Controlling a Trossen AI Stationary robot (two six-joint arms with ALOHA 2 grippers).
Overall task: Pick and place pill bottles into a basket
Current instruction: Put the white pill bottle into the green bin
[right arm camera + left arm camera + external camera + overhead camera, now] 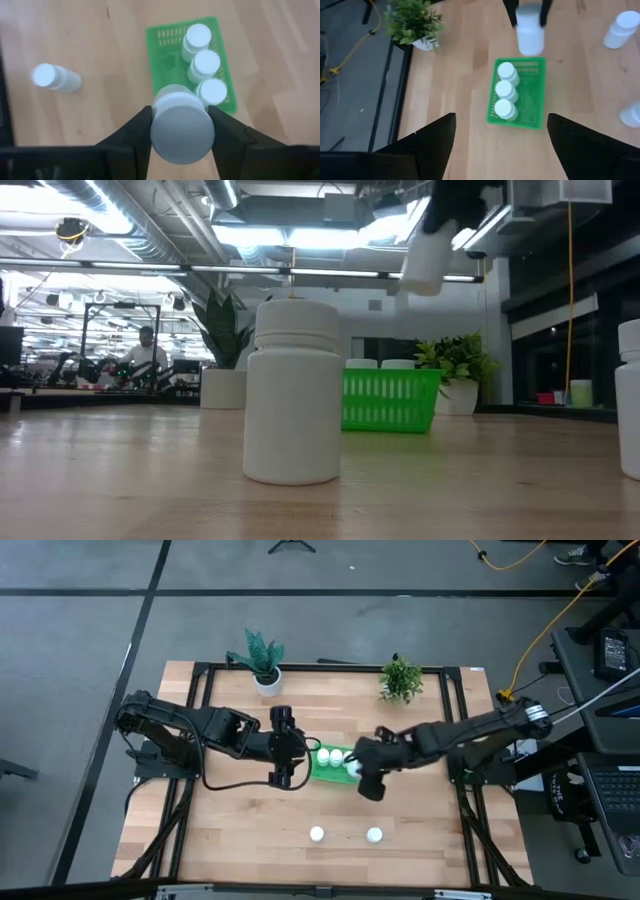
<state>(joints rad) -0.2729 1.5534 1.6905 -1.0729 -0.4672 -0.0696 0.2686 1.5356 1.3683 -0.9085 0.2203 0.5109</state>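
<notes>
**3 bottles in the basket, a 4th held above it**

The green basket (536,95) is seen near the middle of the wooden table (240,830). 3 pill bottles (505,91) are stood upright in it in a single row along one long wall, touching or nearly touching one another; the other half of the basket floor is bare. 2 further bottles (317,834) are left standing on the table nearer the front edge, well apart from the basket, one of them filling the foreground of the low view (294,392).

A 4th bottle (182,122) is gripped between the fingers of the right gripper (181,131), which is held in the air over the basket's right-hand end; the bottle is clear of the table and tilted slightly in the low view. The right arm is stretched in from the table's right side.

The left gripper (501,136) is held just left of the basket, pointed towards it, its fingers spread wide with nothing between them.
</notes>
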